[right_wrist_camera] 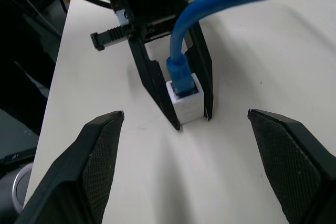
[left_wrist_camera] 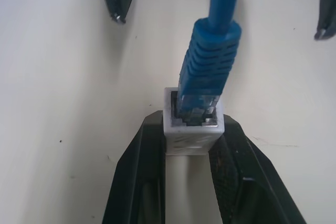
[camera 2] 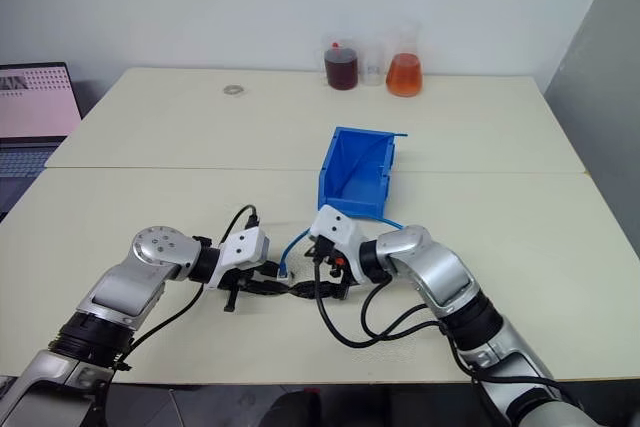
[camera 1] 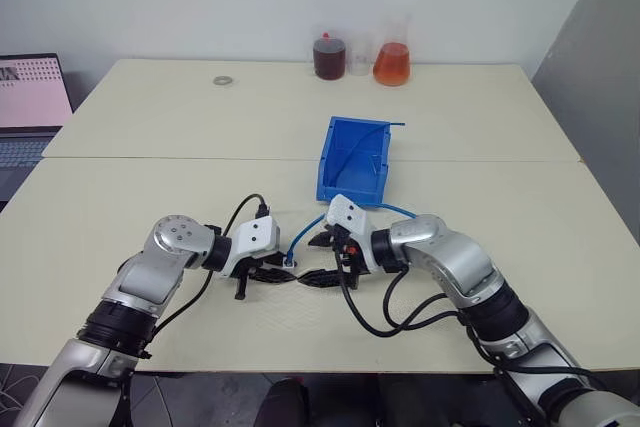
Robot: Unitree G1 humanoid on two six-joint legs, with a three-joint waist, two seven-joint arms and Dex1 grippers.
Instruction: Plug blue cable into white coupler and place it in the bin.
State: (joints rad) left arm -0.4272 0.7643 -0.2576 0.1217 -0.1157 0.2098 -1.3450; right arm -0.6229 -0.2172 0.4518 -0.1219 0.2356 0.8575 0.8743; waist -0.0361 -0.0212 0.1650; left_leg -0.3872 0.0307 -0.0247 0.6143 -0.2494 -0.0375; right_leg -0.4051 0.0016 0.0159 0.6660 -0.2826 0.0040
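Left wrist view gives me the closest look: my left end effector [left_wrist_camera: 191, 182] is clamped on the white coupler [left_wrist_camera: 192, 132], a small boxy block held just above the surface, and the clear plug of the blue cable [left_wrist_camera: 210, 56] sits inside its socket, with a ribbed blue boot just behind the plug. I can read no writing or brand on either part. My right end effector [right_wrist_camera: 184, 166] is released, its black fingers [right_wrist_camera: 100, 156] spread wide apart on either side of the coupler and touching nothing. From the coupler the cable loops toward the far right, past my right wrist, near the bin [camera 1: 355, 159]. The bin is bright blue with a cut-down front and stands just beyond my hands, at the middle of the pale cream surface [camera 1: 150, 127]. At the far edge stand three beakers [camera 1: 392, 62], one holding dark red liquid and one orange. A laptop [camera 1: 30, 107] sits at the far left, before a plain white wall.
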